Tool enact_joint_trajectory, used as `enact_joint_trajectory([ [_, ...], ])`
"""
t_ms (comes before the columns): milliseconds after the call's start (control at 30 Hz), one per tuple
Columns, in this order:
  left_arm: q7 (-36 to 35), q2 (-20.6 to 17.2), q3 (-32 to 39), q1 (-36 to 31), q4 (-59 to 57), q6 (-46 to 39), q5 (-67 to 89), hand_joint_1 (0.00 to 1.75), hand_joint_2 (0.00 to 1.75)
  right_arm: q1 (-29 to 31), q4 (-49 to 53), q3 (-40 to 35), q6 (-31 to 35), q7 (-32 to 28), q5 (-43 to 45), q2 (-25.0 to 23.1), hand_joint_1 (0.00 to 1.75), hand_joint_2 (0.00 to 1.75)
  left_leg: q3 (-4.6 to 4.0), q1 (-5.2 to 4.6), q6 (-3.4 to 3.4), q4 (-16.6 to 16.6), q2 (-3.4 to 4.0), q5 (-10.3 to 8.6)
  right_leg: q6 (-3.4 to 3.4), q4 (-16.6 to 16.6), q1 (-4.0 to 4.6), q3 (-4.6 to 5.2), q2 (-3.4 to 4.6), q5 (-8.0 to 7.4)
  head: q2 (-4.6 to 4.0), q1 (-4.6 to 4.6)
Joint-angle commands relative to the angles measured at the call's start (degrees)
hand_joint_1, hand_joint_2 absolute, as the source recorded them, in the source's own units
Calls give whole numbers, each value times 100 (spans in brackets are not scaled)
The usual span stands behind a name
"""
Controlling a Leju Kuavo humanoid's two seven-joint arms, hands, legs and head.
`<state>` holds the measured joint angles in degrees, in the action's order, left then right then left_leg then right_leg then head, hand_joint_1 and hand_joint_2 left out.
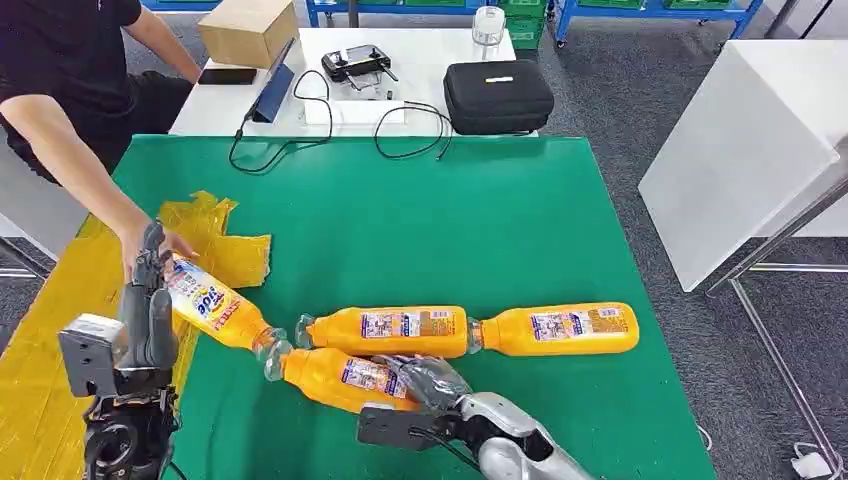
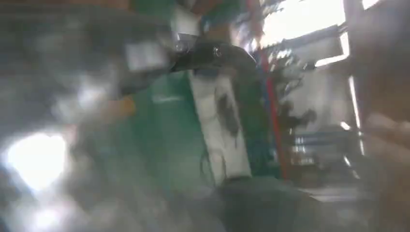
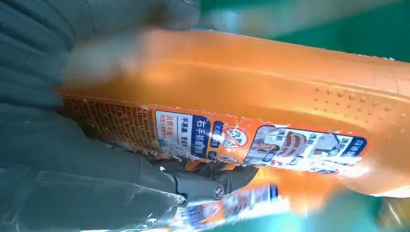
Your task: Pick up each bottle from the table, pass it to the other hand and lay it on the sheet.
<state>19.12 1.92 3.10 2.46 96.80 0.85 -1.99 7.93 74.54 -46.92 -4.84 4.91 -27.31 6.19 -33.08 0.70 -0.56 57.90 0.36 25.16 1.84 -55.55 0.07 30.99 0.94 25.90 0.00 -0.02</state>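
Several orange bottles lie on the green table [image 1: 480,220]. My right hand [image 1: 430,380] grips the nearest bottle [image 1: 340,375] around its label; up close, the thumb and fingers [image 3: 208,183] wrap that bottle [image 3: 251,82]. Two more bottles [image 1: 395,330] [image 1: 560,330] lie end to end just behind it. A fourth bottle [image 1: 205,300] lies tilted at the edge of the yellow sheet [image 1: 50,330], with a person's hand [image 1: 150,240] on its base. My left hand [image 1: 150,300] stands upright beside that bottle, fingers straight. The left wrist view is blurred and shows no bottle.
A person sits at the far left [image 1: 60,70], arm reaching over the sheet. Behind the green table a white table holds a cardboard box [image 1: 245,30], a controller [image 1: 357,62], a black case [image 1: 497,95] and cables. A white table [image 1: 750,140] stands to the right.
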Motion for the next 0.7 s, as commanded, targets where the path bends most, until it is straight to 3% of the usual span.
enact_joint_trajectory([
  [33,-651,294,-49,659,27,1262,-2326,0,175,-1660,2768,1084,1153,-1219,1215,484,175,175,-38,-11,-3,2,-26,3,2,-8,-10,11,-25,10,0,0],
  [133,-1076,255,-314,829,140,1306,-3171,0,175,-1710,2998,1163,1325,-1471,1220,436,175,175,-86,-15,-14,13,-28,6,11,-16,-16,14,-22,11,0,-2],
  [333,-1033,195,-602,926,230,1461,-3334,0,175,-1588,2945,1352,1433,-1766,1279,229,175,175,-84,-10,-9,5,-32,-3,7,-4,-14,15,-26,1,0,4],
  [500,-1017,198,-1041,1025,395,1626,-3335,0,175,-1255,2731,1599,1487,-1617,1097,-75,175,175,-94,-11,-8,4,-23,-6,7,-6,-16,26,-17,-5,0,-2],
  [700,-1008,209,-1067,1032,406,1603,-3319,0,175,-1213,2688,1599,1491,-1614,1096,-99,175,175,-93,-8,-9,2,-23,-7,8,-2,-12,23,-15,-6,0,4],
])
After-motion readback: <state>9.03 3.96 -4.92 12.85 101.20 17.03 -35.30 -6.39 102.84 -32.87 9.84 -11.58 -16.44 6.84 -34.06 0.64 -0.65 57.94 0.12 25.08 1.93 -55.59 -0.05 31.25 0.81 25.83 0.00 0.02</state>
